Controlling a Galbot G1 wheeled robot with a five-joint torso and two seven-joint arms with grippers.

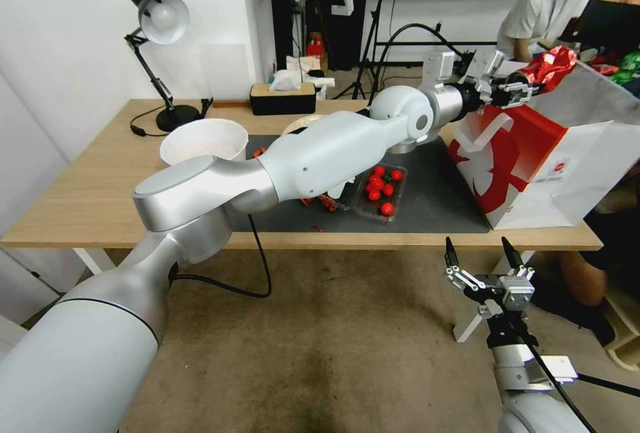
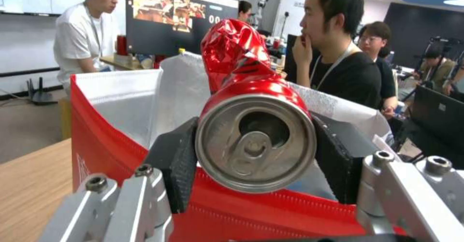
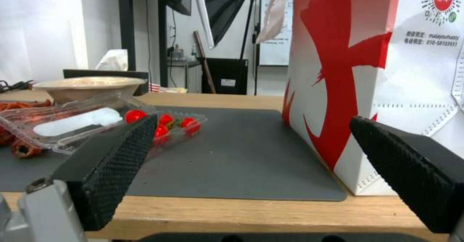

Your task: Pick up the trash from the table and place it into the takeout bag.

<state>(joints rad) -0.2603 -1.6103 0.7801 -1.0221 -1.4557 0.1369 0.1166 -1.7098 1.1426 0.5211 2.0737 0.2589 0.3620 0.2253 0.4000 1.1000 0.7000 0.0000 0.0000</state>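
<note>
Crushed red can [image 2: 251, 126] is clamped end-on between the left gripper [image 1: 512, 90] jaws, held just above the takeout bag [image 1: 533, 166] rim so it looks lined up to drop into the silvery lining. Bag contents can't be seen. Beside the bag on the tabletop [image 1: 87, 186] mat: a clear tray of cherry tomatoes [image 1: 383, 190], then a white bowl [image 1: 203, 140] farther off; right gripper [image 1: 481, 253] waits above the tabletop edge near the bag, jaws wide, empty.
</note>
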